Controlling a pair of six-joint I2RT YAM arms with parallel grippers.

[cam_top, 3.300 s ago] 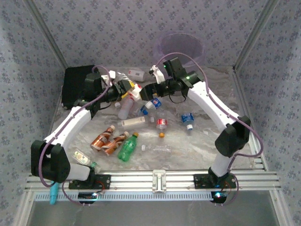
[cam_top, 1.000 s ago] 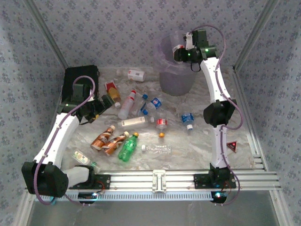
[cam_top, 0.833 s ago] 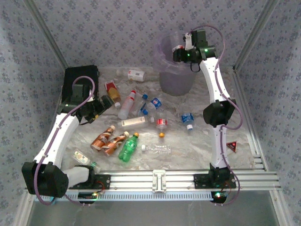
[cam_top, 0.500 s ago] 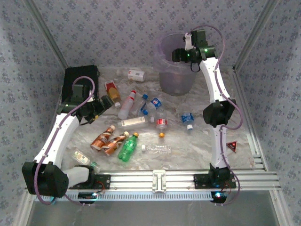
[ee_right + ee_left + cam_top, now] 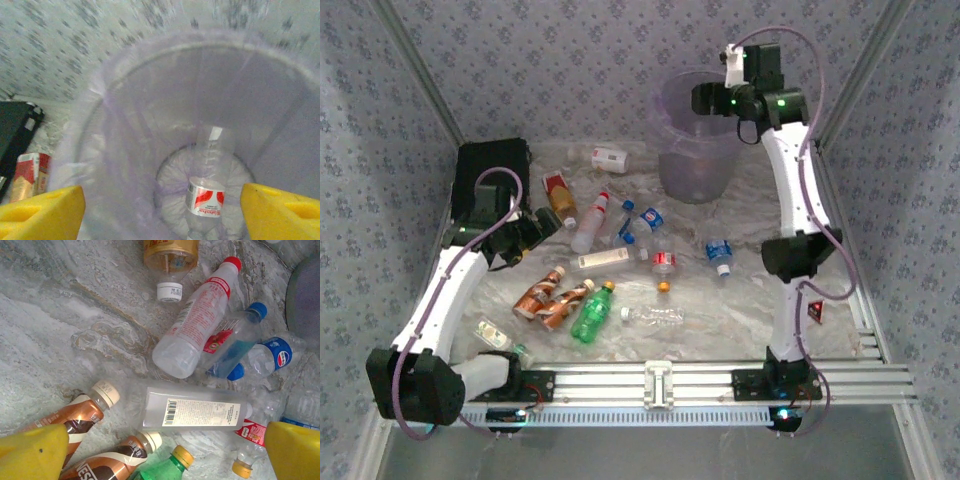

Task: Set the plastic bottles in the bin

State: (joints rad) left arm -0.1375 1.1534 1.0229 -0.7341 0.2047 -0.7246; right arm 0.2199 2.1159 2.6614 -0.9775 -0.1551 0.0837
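The bin [image 5: 697,172], a pale purple bucket, stands at the back of the table. My right gripper [image 5: 706,98] hangs open over its mouth. The right wrist view looks down into the bin [image 5: 125,125], where a clear bottle with a red label [image 5: 205,199] lies on the bottom, below the open right gripper [image 5: 160,215]. My left gripper [image 5: 536,228] is open above the scattered bottles, nothing between its fingers [image 5: 31,452]. Under it lie a clear flat bottle [image 5: 192,412], copper-brown bottles [image 5: 75,417], a green bottle [image 5: 161,470] and a white red-capped bottle [image 5: 195,325].
More bottles lie mid-table: green [image 5: 591,312], copper-brown [image 5: 545,297], clear [image 5: 655,316], blue-labelled [image 5: 719,255], orange-filled [image 5: 558,195], white [image 5: 608,158]. A black case [image 5: 490,172] sits at the back left. A red triangle [image 5: 813,312] lies by the right arm. Patterned walls enclose the table.
My right gripper has opened over the bin and let go of its bottle, which now lies inside. The right arm has risen slightly. The left arm has moved left and down.
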